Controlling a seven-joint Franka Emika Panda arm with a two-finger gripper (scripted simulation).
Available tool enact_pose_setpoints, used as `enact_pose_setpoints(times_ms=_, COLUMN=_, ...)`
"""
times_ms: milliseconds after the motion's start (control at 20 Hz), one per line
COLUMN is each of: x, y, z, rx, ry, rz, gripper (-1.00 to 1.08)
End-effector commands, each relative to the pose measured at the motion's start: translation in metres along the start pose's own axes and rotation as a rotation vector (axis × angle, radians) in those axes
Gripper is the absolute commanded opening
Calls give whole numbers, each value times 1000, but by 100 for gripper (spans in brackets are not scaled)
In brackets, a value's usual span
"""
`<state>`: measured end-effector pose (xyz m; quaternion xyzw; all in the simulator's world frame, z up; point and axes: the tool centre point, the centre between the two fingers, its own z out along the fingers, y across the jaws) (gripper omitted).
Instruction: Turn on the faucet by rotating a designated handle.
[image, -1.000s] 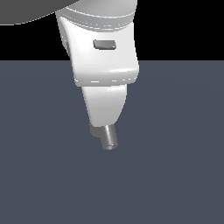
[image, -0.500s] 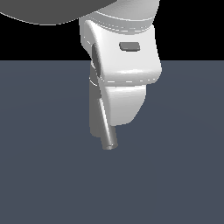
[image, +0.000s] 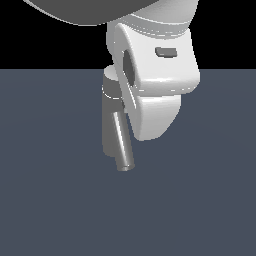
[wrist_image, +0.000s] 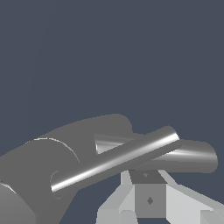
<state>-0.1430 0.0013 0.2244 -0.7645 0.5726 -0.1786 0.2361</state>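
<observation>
In the exterior view the grey faucet stands upright with its round cap and its thick slanted spout pointing down toward the camera. My white hand hangs right against the faucet on the exterior view's right and hides the handle. In the wrist view the handle, a thin shiny rod, juts out from the cap, with the thick spout behind it. My gripper sits just beside the rod, one pale finger close under it. Its jaw gap is not visible.
A flat dark blue-grey floor spreads all around the faucet. The large white arm link fills the upper middle of the exterior view, with a black background behind it.
My hand has shifted toward the exterior view's right. It now uncovers the faucet's body, cap and more of the spout, where only the spout tip showed before.
</observation>
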Motion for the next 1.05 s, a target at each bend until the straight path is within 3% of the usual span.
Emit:
enact_pose_setpoints(times_ms=0, x=10, y=-3, z=0, rx=0, ry=7, rz=11, gripper=-100)
enact_pose_setpoints(times_ms=1000, x=73, y=-36, z=-1, rx=-8, ry=25, rz=38, gripper=-100)
